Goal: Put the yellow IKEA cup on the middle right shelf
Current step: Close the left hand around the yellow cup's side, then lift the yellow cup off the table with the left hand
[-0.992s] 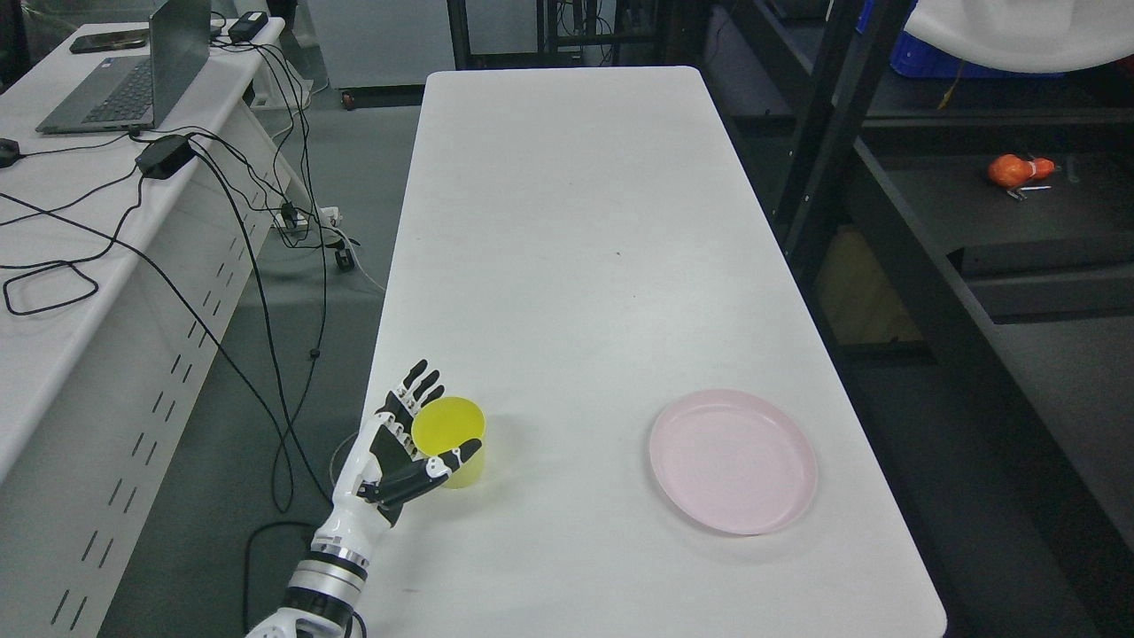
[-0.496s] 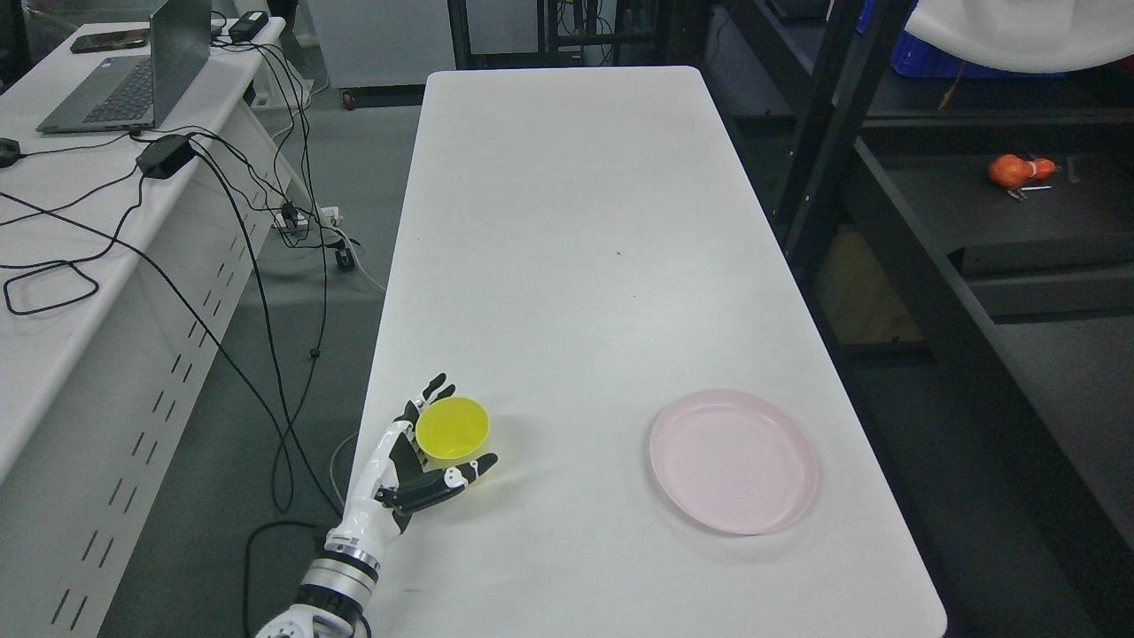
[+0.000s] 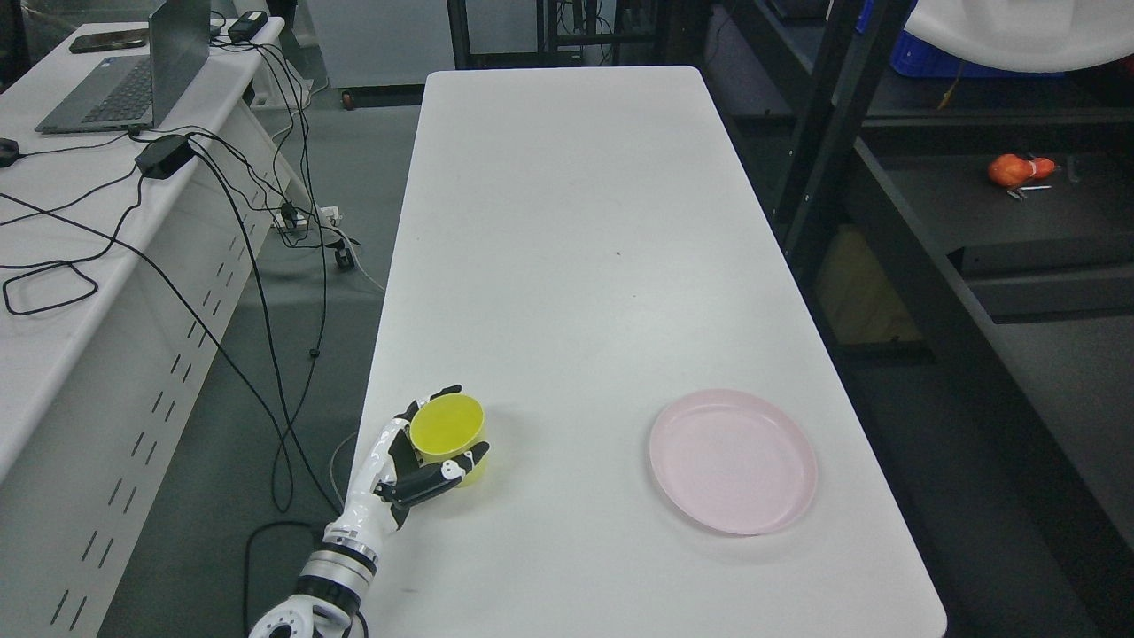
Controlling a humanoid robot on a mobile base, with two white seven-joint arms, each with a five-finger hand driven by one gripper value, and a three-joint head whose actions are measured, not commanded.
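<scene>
The yellow cup [image 3: 447,428] is standing upright and empty on the white table [image 3: 567,221], with the left hand [image 3: 409,465] curling its fingers and thumb around it. A bare pink plate [image 3: 733,461] is lying well to the hand's right.

A long white table [image 3: 567,221] is seen running away from the camera across a grey floor [image 3: 354,168]. To the left of the table a white desk [image 3: 53,292] is placed, with rows of small slots cut into its front panel. On the desk a grey laptop [image 3: 133,71] is set open, a phone [image 3: 108,40] is laid behind it, and black cables [image 3: 221,221] are draped over the edge down to the floor. To the right of the table a black metal rack [image 3: 850,159] is stood, with dark shelves. On one shelf, well apart from the table, a small orange object [image 3: 1014,168] is laid. The room is evenly lit.
</scene>
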